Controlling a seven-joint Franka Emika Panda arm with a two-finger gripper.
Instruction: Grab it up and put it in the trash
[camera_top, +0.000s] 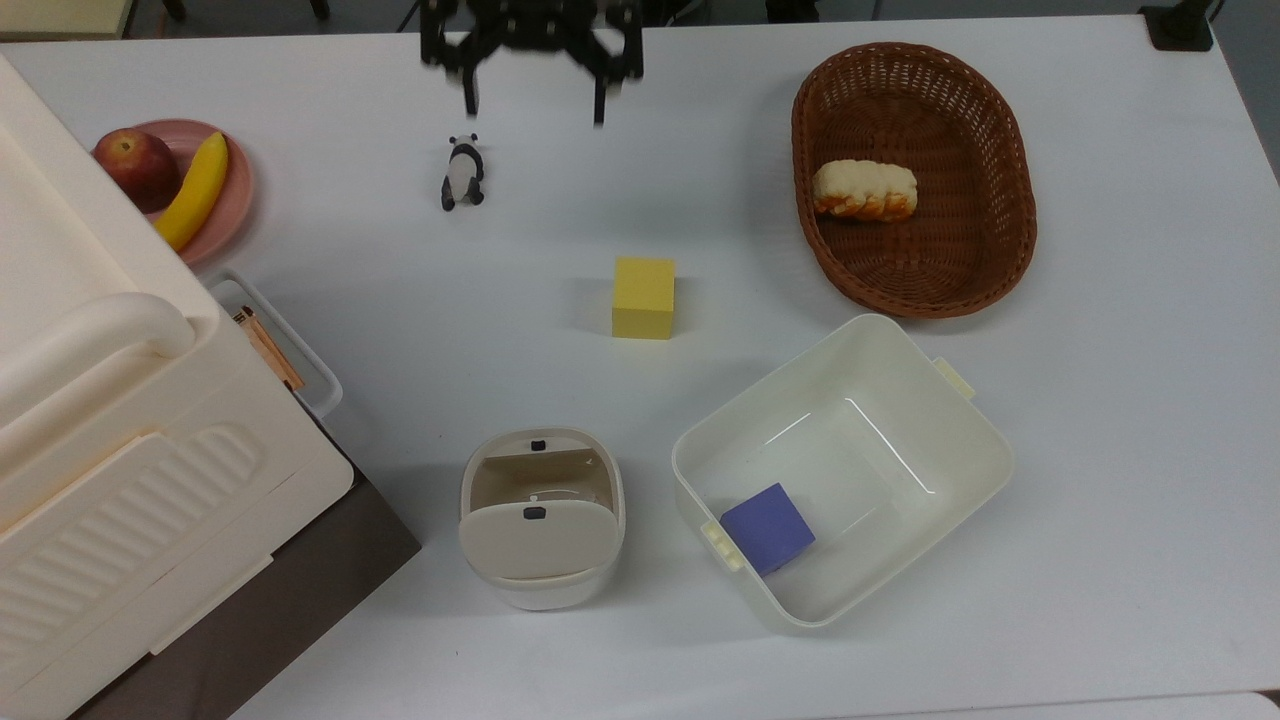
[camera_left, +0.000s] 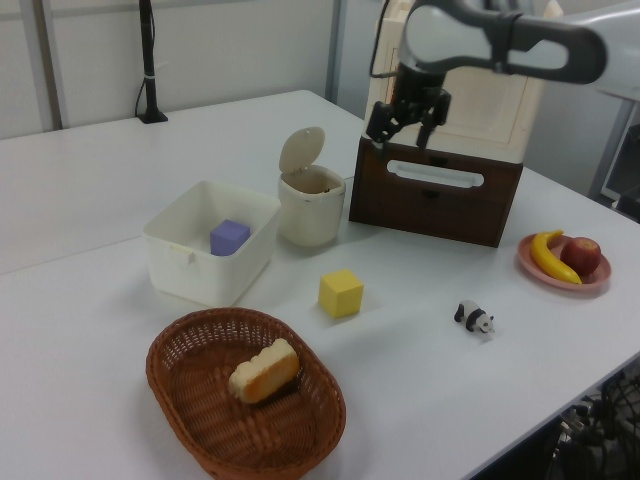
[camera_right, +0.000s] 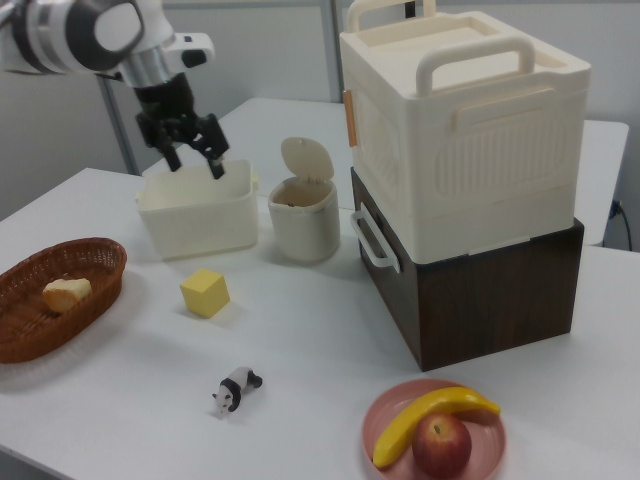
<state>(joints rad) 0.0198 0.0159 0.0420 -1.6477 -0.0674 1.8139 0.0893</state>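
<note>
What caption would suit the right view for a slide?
Open gripper raised above the table, trash bin standing lid-up beside the white tub.

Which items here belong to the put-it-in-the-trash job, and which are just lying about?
Job items:
- trash bin, flap tipped up, no paper ball seen on the table
- gripper, open and holding nothing

Lying about:
- panda figurine
- yellow block
- cream tub holding a purple block
- wicker basket with bread
- plate with apple and banana
- storage boxes
</note>
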